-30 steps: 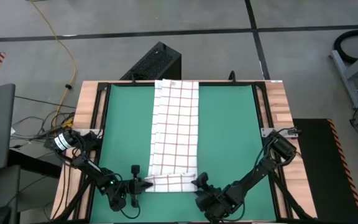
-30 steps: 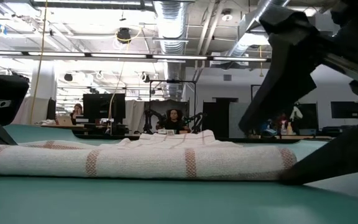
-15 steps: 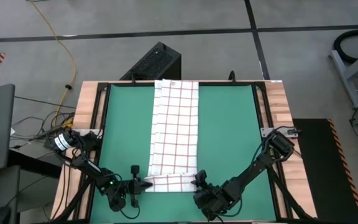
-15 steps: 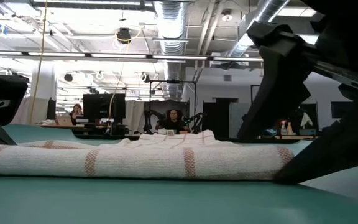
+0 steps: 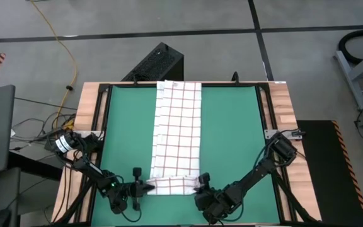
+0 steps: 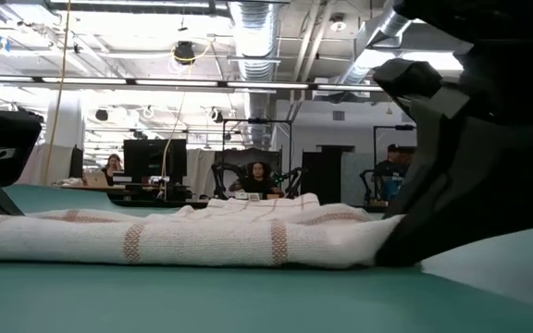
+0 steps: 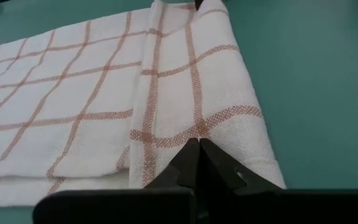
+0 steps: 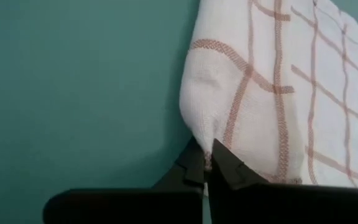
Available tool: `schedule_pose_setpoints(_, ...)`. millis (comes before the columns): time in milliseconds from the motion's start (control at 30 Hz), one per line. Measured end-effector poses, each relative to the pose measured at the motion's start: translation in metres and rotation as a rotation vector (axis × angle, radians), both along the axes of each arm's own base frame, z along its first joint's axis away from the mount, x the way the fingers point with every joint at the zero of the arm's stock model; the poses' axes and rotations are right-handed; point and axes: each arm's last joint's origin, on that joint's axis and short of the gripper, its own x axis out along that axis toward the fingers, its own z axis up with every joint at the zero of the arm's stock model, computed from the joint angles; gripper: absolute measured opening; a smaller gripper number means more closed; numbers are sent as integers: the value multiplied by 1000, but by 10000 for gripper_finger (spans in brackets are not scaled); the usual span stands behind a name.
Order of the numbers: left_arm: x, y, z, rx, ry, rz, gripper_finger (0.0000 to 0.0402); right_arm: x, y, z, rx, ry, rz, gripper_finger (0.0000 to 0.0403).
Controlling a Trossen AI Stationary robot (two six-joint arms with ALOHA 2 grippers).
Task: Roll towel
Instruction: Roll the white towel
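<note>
Left tool point(image 5: 149, 186) pinches towel's point(image 5: 178, 135) folded near end | right tool point(image 5: 198, 185) clamps its opposite corner | towel lies along green mat point(image 5: 232, 139) on counter point(image 5: 287, 107)

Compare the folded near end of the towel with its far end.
The towel's near end is doubled over into a thick fold; the far end lies flat in more than one layer. The near end is pinched at its corners by the left gripper and the right gripper; the far end is untouched. Both rest on the green mat.
</note>
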Motion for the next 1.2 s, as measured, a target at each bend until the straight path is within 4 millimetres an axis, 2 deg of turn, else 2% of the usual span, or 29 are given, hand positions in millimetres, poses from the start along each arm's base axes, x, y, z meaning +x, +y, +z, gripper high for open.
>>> schedule_pose_setpoints(267, 2, -5, 23, 37, -73, -60, 0, 2, 11, 8, 102, -44, -68, 7)
schedule_pose_setpoints(367, 2, -6, 30, 42, -126, -22, 0, 0, 13, 8, 130, -56, -100, 7)
schedule_pose_setpoints(500, -5, -8, 33, 111, -217, 65, 0, -4, 18, 8, 162, -68, -129, 7)
schedule_pose_setpoints(600, -6, -9, 34, 150, -206, 38, 0, -8, 22, 8, 180, -77, -140, 7)
schedule_pose_setpoints(767, 8, -1, 30, 184, -124, -29, 0, -8, 28, 12, 188, -83, -132, 7)
schedule_pose_setpoints(900, 22, 11, 30, 250, -95, -20, 0, -5, 35, 21, 201, -90, -123, 6)
schedule_pose_setpoints(1067, 39, 22, 30, 197, -26, -124, 0, -1, 42, 36, 218, -60, -115, 6)
schedule_pose_setpoints(1200, 44, 25, 30, 186, -11, -170, 0, 1, 43, 45, 228, -36, -169, 6)
